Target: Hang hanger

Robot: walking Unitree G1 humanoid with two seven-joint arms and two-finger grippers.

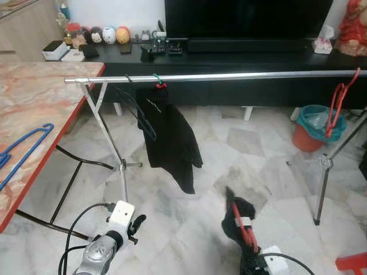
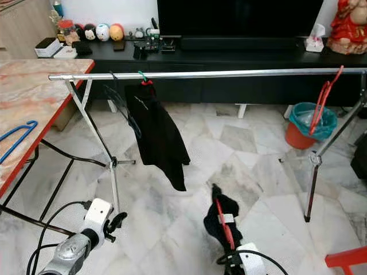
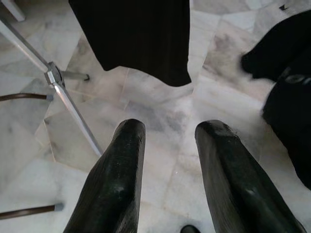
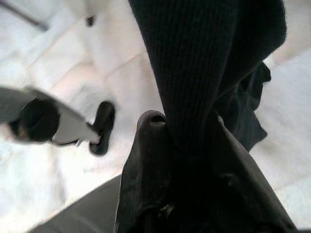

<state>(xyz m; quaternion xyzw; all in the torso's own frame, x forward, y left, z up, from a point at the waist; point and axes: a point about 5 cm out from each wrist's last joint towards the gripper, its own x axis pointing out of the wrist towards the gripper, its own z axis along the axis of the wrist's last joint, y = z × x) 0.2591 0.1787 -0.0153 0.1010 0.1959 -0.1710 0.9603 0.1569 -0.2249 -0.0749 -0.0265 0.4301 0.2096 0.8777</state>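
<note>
Hanger (image 1: 243, 230) with dark cloth sits clenched in our right gripper (image 1: 250, 247), low beneath the rail (image 1: 229, 75); left gripper (image 3: 170, 160) released.

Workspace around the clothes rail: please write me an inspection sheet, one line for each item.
Surface: pale marble floor; marble-pattern table at the robot's left.
Job's things: red hanger with black garment held low by the right gripper; steel rail above it.
Clutter: black garment on a green hanger on the rail; empty red hanger at the rail's right end; blue hanger on the table.
Grippers: right gripper shut on the hanger and cloth; left gripper open, low over the floor.
Cables: black cable looping at the left arm.
Surroundings: dark TV console with small toys; orange bin.
</note>
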